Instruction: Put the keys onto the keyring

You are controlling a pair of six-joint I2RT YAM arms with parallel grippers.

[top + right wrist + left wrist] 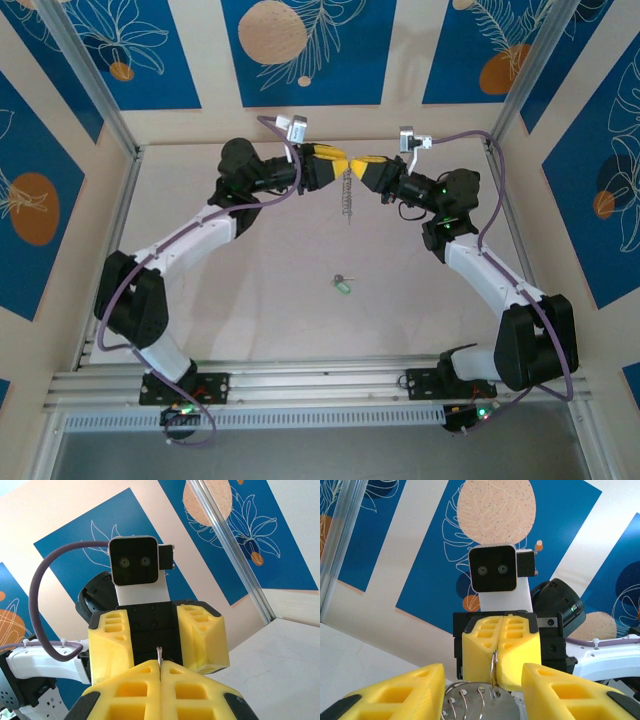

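Blue and cream leaf-printed panels wall the pale bench (250, 250), and both arms meet above its far middle. There the right tool (368, 168) is pressed together, pinching the thin wire of the keyring (348, 196), whose silvery pieces dangle below. Facing it tip to tip, the left tool (328, 164) stands spread, the keyring's metal pieces lying between its fingers (405, 690); whether they touch cannot be told. One key (342, 285) with a mint-green head lies on the bench nearer the arm bases, well apart from both tools.
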